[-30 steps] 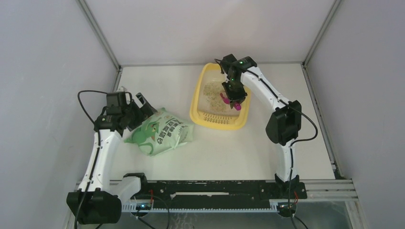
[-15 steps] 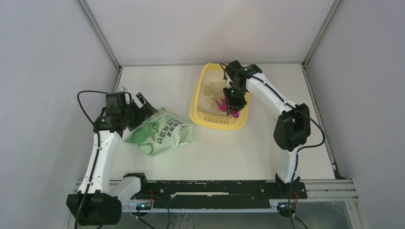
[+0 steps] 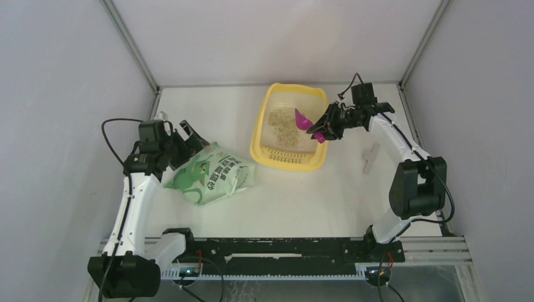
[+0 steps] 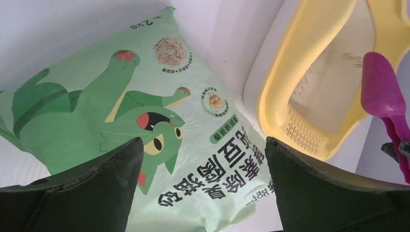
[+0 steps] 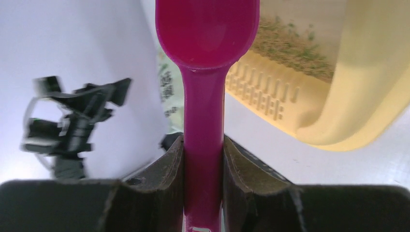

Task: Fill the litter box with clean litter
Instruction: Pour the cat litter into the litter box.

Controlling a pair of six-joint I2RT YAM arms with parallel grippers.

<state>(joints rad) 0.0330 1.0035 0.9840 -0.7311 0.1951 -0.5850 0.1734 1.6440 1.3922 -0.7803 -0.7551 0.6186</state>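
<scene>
Your white surface (image 3: 315,195) sat inside pale walls (image 3: 264,38). Right tool (image 5: 203,164) clamped the scoop (image 5: 207,29) over the box (image 3: 286,165); left tool (image 4: 203,188) gaped wide at the bag (image 4: 96,111).

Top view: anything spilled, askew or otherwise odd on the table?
No litter shows outside the litter box; the clean litter lies inside, patchy. One oddity: a small pale strip lies loose on the table, right of the box; what it is I cannot tell. The bag lies flat.
</scene>
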